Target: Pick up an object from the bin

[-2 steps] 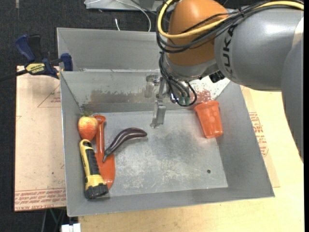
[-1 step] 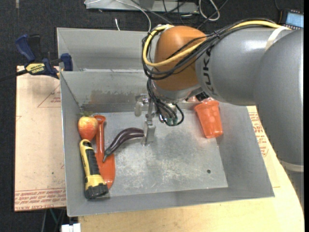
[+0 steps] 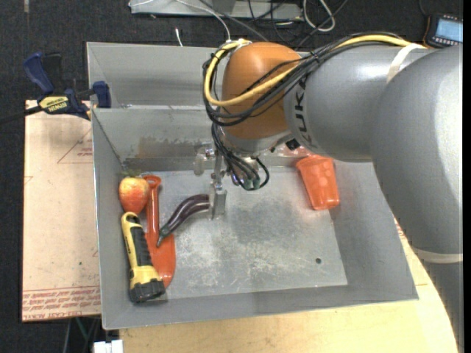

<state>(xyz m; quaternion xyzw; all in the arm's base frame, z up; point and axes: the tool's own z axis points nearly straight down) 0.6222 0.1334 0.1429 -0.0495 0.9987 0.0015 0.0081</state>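
Looming closest to the lens, the grey arm reaches in from the right and takes up most of that side, ending in a rounded orange cover wrapped with yellow and black cables. Below it lies the grey metal bin, whose floor is mostly bare through the middle and near right.

Of the loose things, a yellow and black tool lies lengthwise along the left wall at the near corner. An orange spatula runs just beside it, touching or partly under it. An orange cup lies on its side at the far right, well apart from the others. A dark curved piece, thin and bent like a strap or a pod, stretches across the middle left. A red and yellow apple sits at the far left, against the spatula's handle.

The hand hangs low under the orange cover, right at the right-hand end of the dark curved piece. How far open it is cannot be told, nor whether it has closed on that piece.

Judging by this, the pick appears unfinished: every object rests on the bin floor, so a secure grip and the lift are probably yet to be done.
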